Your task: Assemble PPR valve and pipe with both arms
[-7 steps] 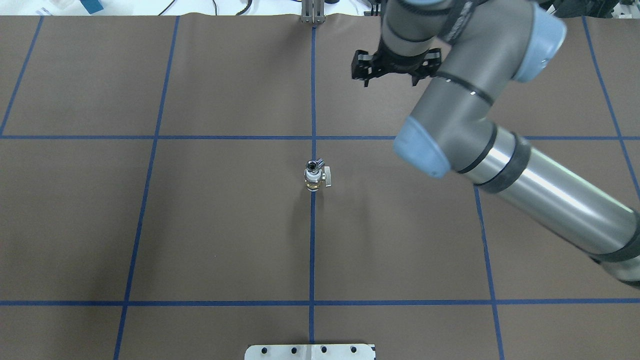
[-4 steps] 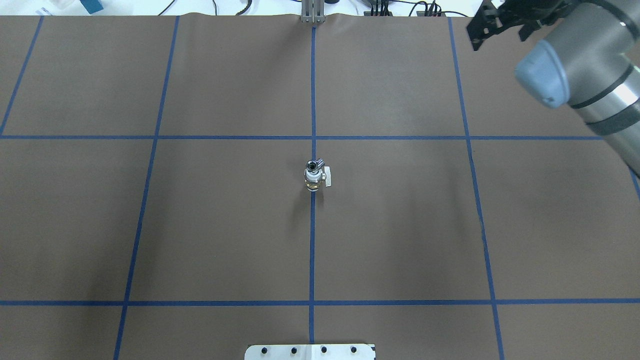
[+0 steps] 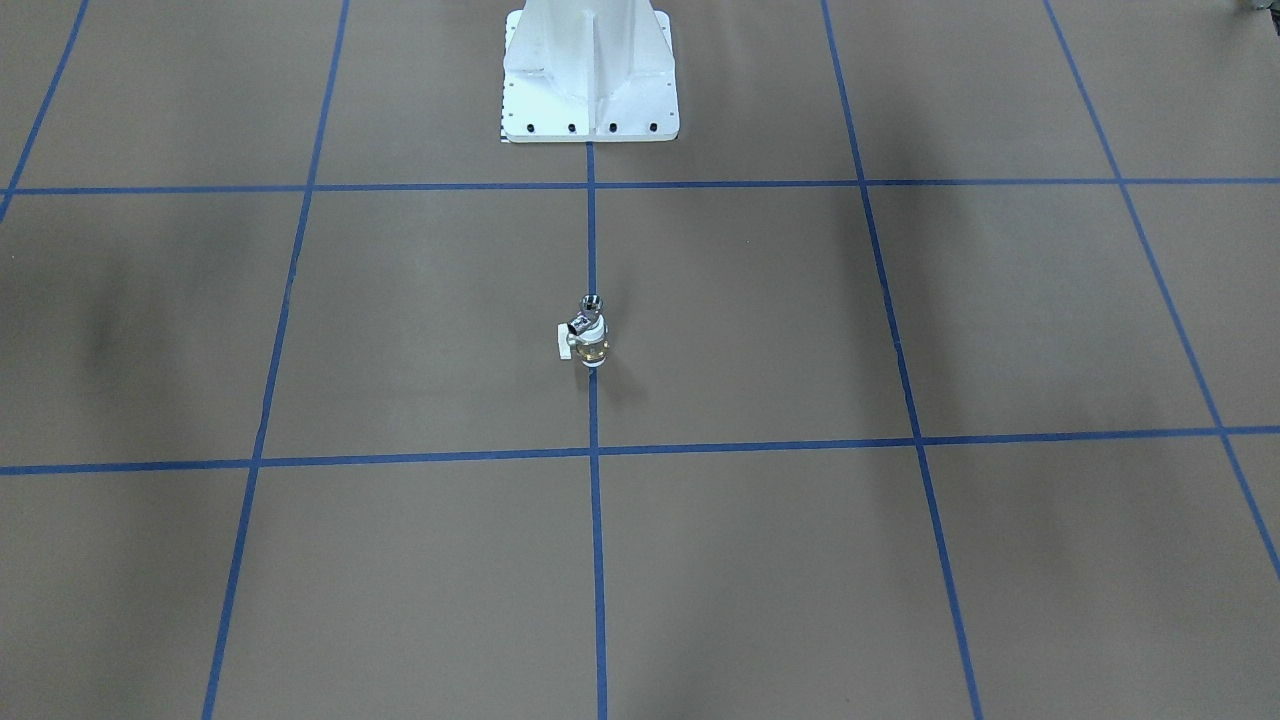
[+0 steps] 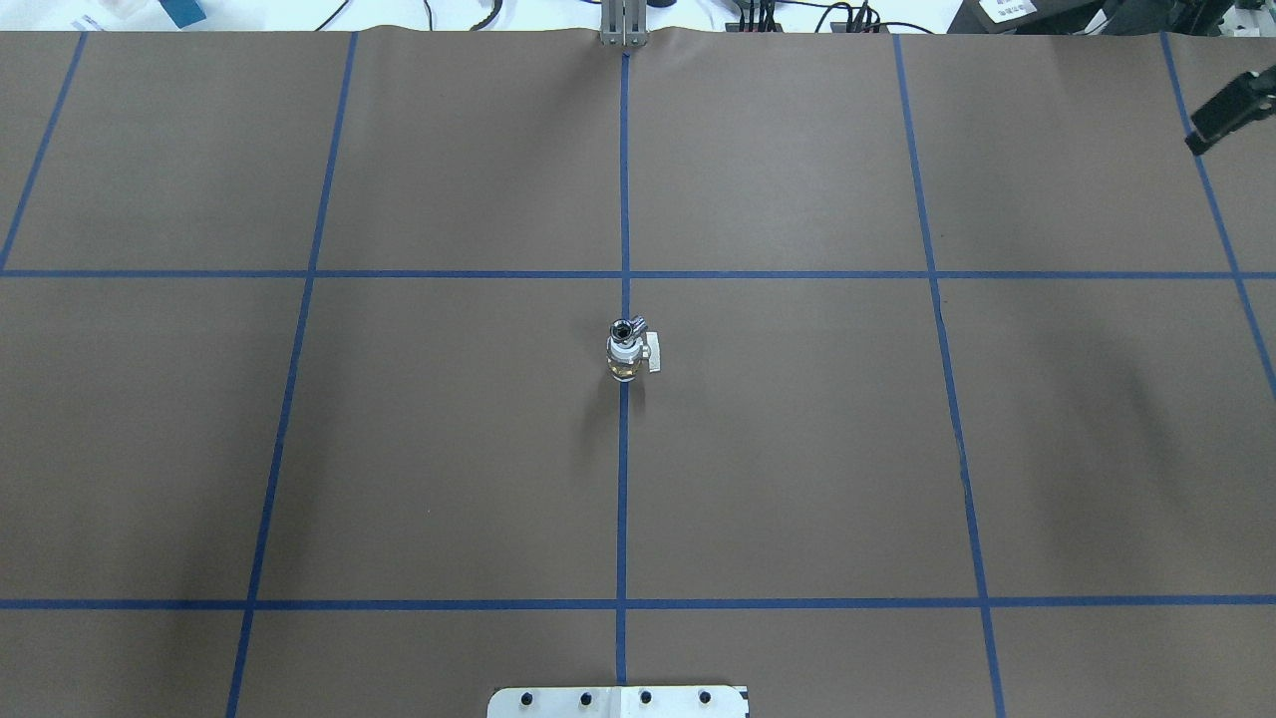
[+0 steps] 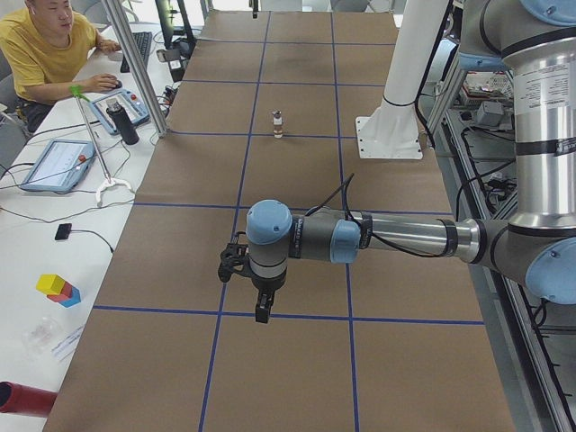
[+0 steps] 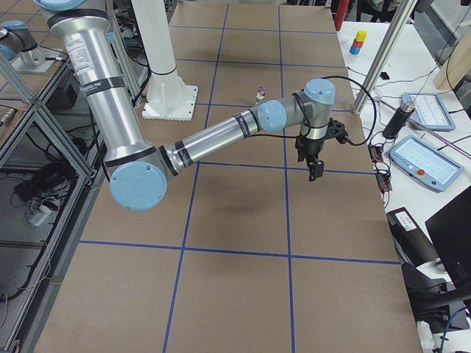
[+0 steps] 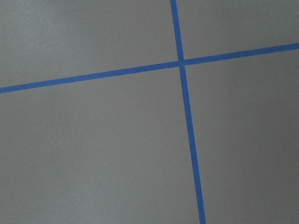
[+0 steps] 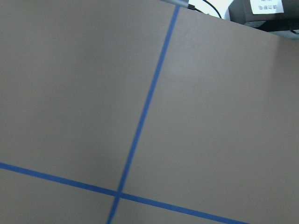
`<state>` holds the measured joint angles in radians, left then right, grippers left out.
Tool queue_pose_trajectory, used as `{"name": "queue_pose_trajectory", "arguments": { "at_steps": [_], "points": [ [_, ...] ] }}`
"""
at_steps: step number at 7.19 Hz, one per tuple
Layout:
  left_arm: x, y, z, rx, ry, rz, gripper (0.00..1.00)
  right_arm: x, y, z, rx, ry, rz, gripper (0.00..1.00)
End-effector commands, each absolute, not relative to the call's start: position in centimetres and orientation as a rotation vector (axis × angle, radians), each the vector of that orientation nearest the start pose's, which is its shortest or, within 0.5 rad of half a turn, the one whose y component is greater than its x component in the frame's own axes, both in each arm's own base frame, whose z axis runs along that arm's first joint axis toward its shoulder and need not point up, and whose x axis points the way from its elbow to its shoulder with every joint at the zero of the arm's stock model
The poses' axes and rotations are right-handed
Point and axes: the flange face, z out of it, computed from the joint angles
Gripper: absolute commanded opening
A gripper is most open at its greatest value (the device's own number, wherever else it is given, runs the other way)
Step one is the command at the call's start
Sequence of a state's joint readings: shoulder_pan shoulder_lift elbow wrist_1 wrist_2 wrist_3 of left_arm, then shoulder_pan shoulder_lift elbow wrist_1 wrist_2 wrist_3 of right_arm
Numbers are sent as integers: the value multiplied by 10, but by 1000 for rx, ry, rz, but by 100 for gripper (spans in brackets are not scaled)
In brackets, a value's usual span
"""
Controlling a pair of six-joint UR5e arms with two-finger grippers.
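The PPR valve [image 4: 626,359] stands upright on the centre blue line, white with a brass band and a side handle. The chrome pipe [image 4: 628,326] sits on its top end, and both show in the front view [image 3: 589,340]. My left gripper [image 5: 259,301] hangs over bare mat far from the valve [image 5: 277,123]; it is open. My right gripper [image 6: 314,165] hangs over the mat at the table's right end, empty. Only a black part of it [image 4: 1231,108] shows at the overhead view's right edge, and its jaws are open. The left wrist view shows only mat; the right one also shows a dark box and cables at the top edge.
The brown mat carries a blue tape grid [image 4: 623,603]. The white pedestal base [image 3: 590,90] stands behind the valve. An operator [image 5: 49,45], tablets [image 5: 58,162] and a dark bottle [image 5: 126,121] are at a side desk beyond the far edge.
My right arm has swung from the back middle of the table to the right and almost out of the overhead view. The valve and pipe have not moved.
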<state>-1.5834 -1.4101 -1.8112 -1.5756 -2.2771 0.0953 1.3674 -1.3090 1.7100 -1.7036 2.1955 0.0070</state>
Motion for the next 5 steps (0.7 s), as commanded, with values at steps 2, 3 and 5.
{"name": "queue_pose_trajectory", "arguments": {
  "at_steps": [2, 3, 5],
  "points": [
    [-75, -393, 603, 140, 692, 123, 100, 28, -499, 613, 173, -635, -219, 99],
    [-75, -390, 605, 134, 691, 120, 100, 34, -470, 646, 153, -630, -200, 99],
    [-74, -390, 604, 135, 694, 121, 100, 44, -440, 678, 103, -629, -163, 99]
  ]
}}
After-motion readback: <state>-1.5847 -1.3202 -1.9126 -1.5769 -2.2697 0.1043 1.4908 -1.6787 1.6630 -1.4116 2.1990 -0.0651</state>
